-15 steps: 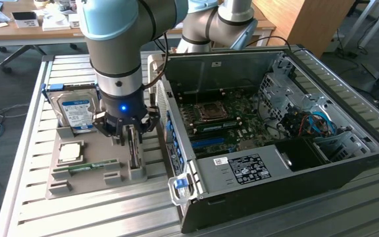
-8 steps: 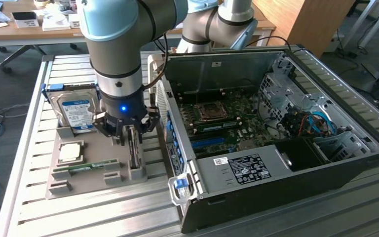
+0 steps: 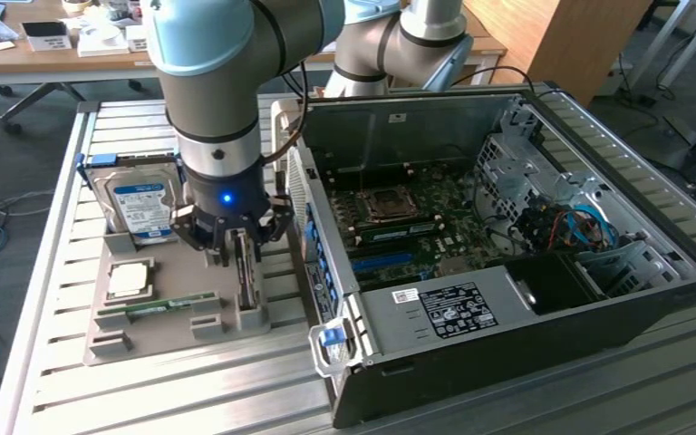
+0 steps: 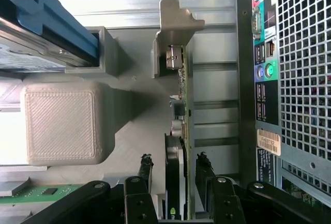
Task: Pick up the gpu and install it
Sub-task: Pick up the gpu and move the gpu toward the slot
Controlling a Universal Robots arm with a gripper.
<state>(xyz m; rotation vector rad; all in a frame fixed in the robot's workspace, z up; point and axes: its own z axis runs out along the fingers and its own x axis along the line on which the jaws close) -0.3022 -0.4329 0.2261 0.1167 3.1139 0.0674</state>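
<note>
The gpu point(image 3: 246, 276) stands on edge in a slot of the grey holder tray point(image 3: 142, 343), close to the open computer case point(image 3: 638, 299). In the wrist view the gpu point(image 4: 180, 125) is edge-on, its green board and black cooler running toward a silver end bracket point(image 4: 175, 30). My gripper point(image 3: 242, 246) hangs straight over it. Its two black fingers point(image 4: 146, 169) straddle the card, one on each side, with a small gap showing between each finger and the card. The gripper point(image 4: 175, 168) is open.
On the same tray stand a silver hard drive with a blue label point(image 3: 142, 201), a CPU point(image 3: 128, 279) and a narrow green RAM stick point(image 3: 155, 308). The case's rear port panel point(image 4: 264, 79) lies right beside the gpu. A pale printed block point(image 4: 62, 123) sits on the other side.
</note>
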